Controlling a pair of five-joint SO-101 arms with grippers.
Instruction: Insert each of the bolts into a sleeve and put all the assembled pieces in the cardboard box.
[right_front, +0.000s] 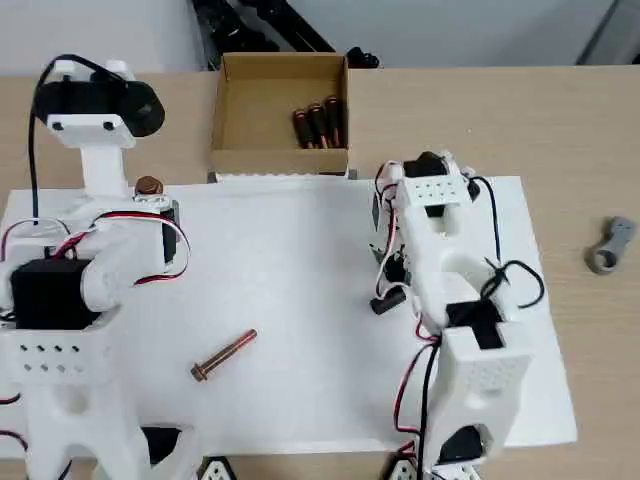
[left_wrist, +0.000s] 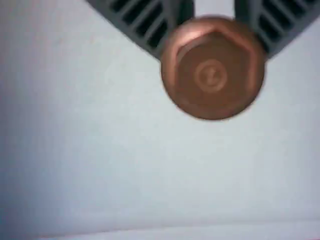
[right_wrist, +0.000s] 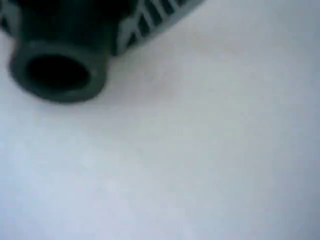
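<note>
Copper bolt (left_wrist: 212, 75) sits pinched by the left gripper (left_wrist: 214, 35) — the right gripper (right_wrist: 70, 30) clamps a dark sleeve (right_wrist: 57, 72); another bolt (right_front: 224, 355) lies loose on the white mat (right_front: 300, 260).

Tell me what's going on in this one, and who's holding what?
The left gripper is shut on a copper bolt, held by its shank over the white mat. The right gripper is shut on a black sleeve, with its open end towards the wrist camera. The two parts are not yet joined. A second bolt lies loose on the mat, and the cardboard box already holds a few pieces.
</note>
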